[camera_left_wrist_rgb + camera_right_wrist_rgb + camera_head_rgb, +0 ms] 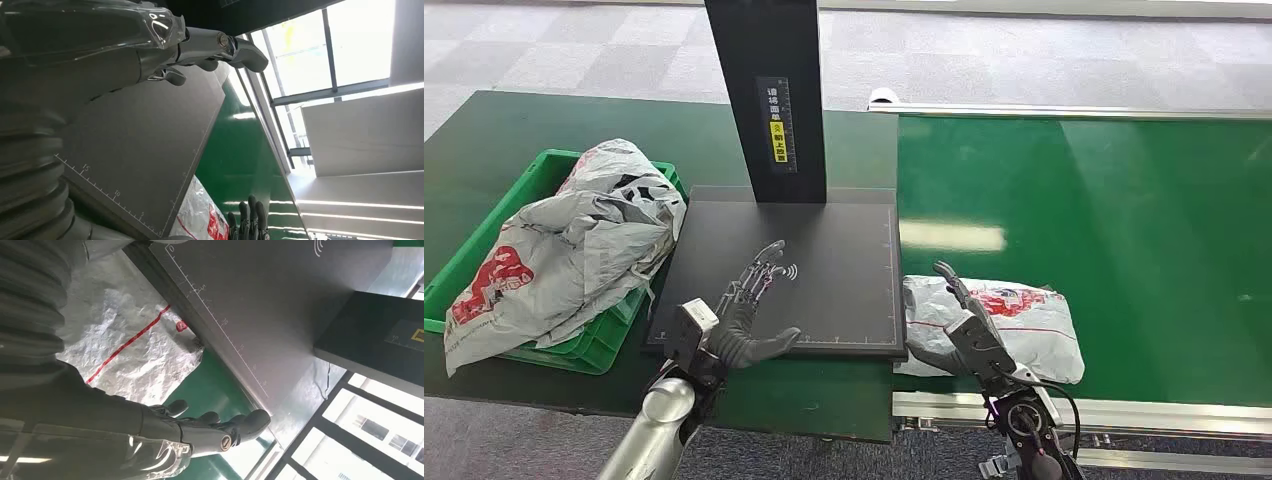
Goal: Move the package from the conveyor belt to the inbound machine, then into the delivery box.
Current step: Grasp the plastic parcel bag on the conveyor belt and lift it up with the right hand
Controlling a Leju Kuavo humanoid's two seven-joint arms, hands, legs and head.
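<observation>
Green crate (459,262): far left on the dark green table (484,130), heaped with crumpled grey plastic mail bags (574,245) bearing red print; the bags spill over its near rim.

Inbound machine (824,270): a flat black scanning plate with ruled edges and a small white wave mark, just right of the crate. A black upright post (769,95) rises from its far edge and carries a label with a yellow patch.

Left hand (749,315): above the near left part of the plate, fingers spread and extended forward, thumb out to the side, nothing in it. The left wrist view shows the thumb (235,50) clear of the plate surface.

Package (1014,320): a flat grey plastic mail bag with red print, lying on the near edge of the green conveyor belt (1124,220), its left end touching or just beside the plate's right edge.

Right hand (964,325): over the left, near part of the package, fingers extended and apart. Whether it presses on the bag cannot be told; the fingers are not closed around it. In the right wrist view the fingers (240,422) lie straight above the belt, beside the bag's crinkled corner.

Belt frame (1124,412): a silver rail along the belt's near side.
</observation>
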